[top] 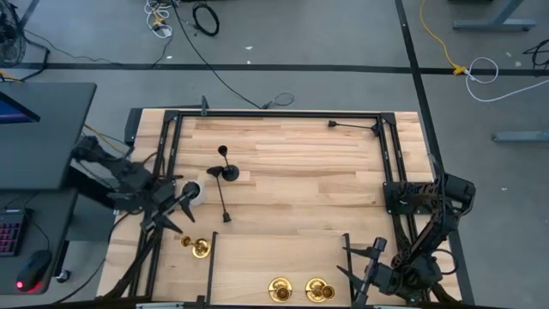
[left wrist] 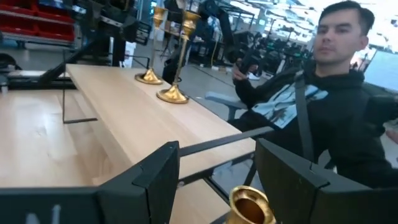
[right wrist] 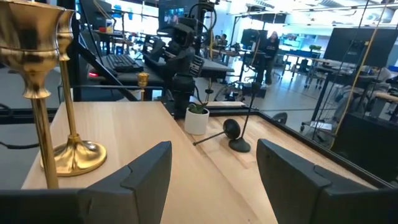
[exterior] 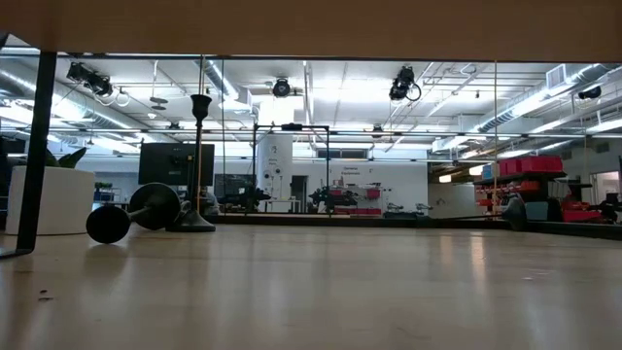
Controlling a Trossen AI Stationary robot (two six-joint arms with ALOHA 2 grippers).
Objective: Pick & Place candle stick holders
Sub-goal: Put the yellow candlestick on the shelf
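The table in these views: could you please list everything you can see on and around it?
brass candle stick holders: three, shiny gold, upright; two side by side at the near edge, one nearer the left arm.
black candle stick holders: three clearly seen, matte black; two left of centre, one upright, one lying; a third lying at the far right.
pot with plant: one, white with green leaves, beside the left arm.
table: one, light wood, black frame.
person: one, dark hooded top, beyond the table.
left tool: open, left side, above the single brass holder.
right tool: open, near-right corner.
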